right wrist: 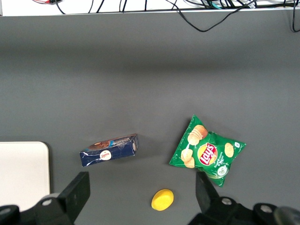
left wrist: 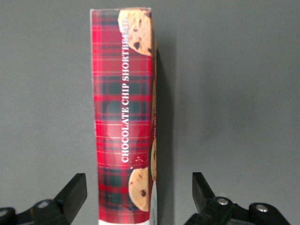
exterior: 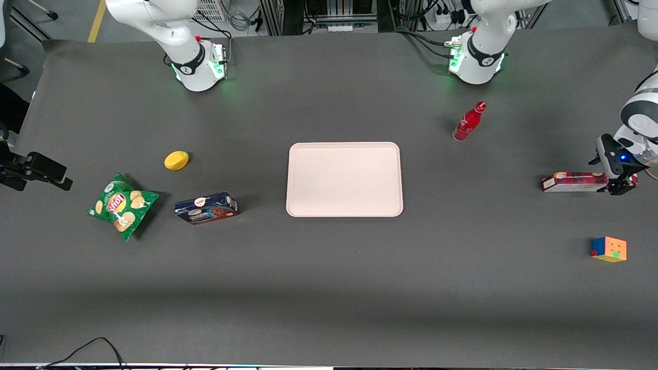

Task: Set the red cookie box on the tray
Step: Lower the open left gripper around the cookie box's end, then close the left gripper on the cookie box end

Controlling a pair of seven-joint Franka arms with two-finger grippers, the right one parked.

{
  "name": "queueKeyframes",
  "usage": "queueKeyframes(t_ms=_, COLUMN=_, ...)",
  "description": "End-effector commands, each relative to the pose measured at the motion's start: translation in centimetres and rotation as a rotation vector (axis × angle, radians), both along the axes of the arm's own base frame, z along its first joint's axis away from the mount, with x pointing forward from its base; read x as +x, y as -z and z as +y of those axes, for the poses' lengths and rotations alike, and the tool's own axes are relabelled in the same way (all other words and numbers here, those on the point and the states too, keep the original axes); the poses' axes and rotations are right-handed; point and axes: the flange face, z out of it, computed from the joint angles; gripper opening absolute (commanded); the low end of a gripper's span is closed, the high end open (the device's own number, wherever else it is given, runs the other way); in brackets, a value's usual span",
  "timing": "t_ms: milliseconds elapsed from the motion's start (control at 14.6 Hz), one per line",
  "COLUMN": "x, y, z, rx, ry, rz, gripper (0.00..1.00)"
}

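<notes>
The tray sits in the middle of the table with nothing on it, so the placing is not yet done. The red cookie box lies flat on the table toward the working arm's end, well apart from the tray. The gripper is low over one end of the box, its fingers spread wide on both sides of the carton and not touching it. I judge the grasp, the lift and the carry are all left.
</notes>
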Motion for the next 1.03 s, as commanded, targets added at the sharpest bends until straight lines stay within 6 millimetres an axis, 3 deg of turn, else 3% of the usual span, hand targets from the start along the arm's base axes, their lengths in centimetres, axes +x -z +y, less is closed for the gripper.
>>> queueKeyframes(t_ms=0, x=-0.3, y=1.2, z=0.9, rx=-0.002, ry=-0.015, rz=0.007, gripper=1.00)
queueKeyframes(t_ms=137, x=-0.2, y=1.4, z=0.9, rx=-0.002, ry=-0.013, rz=0.011, gripper=1.00)
queueKeyframes(t_ms=343, x=-0.6, y=2.6, z=0.8, rx=-0.044, ry=-0.078, rz=0.023, gripper=0.71)
queueKeyframes(t_ms=412, x=-0.5, y=2.8, z=0.8, rx=-0.046, ry=-0.085, rz=0.024, gripper=0.58)
queueKeyframes(t_ms=549, x=0.1, y=2.5, z=0.7, rx=-0.053, ry=-0.106, rz=0.030, gripper=0.11)
queueKeyframes(t_ms=618, x=0.6, y=2.2, z=0.9, rx=-0.059, ry=-0.115, rz=0.036, gripper=0.00)
queueKeyframes(t_ms=755, x=2.2, y=1.2, z=1.4, rx=-0.079, ry=-0.105, rz=0.042, gripper=0.00)
queueKeyframes(t_ms=961, x=5.5, y=-2.6, z=1.9, rx=-0.099, ry=-0.124, rz=0.024, gripper=0.00)
